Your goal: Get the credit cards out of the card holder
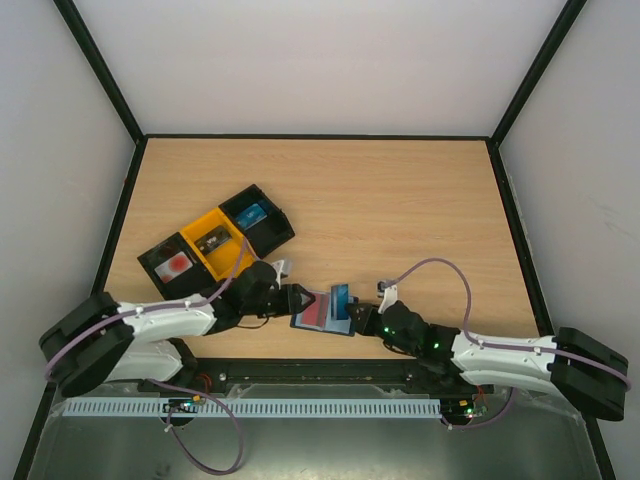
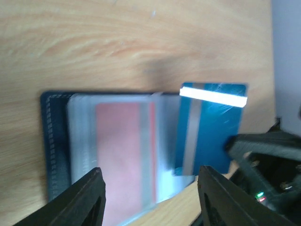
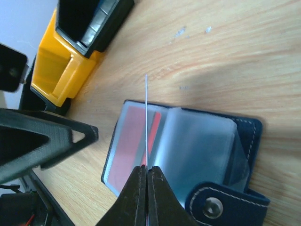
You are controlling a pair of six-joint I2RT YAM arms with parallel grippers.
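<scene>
step: draw blue card (image 2: pixel 211 127) clear of card holder (image 2: pixel 54 141), lower centre of the top view | right gripper (image 3: pixel 146 172): jaws together, clamped on the card's edge | left gripper (image 2: pixel 149 197): jaws apart, holding nothing, low over the holder | advice: left presses the holder flat and right pulls straight along the sleeve, without twisting | red card (image 2: pixel 123 150) in its sleeve

Dark navy card holder (image 2: pixel 54 141), pale stitching along border, clear sleeves. Inside, flat pinkish red card (image 2: pixel 122 150). Teal-toned blue card (image 2: pixel 211 136): grey band, bright white stripe. Toward left edge of table (image 1: pixel 400 200), light wood grain: yellow tray (image 1: pixel 215 240) between black trays (image 1: pixel 258 217).
</scene>
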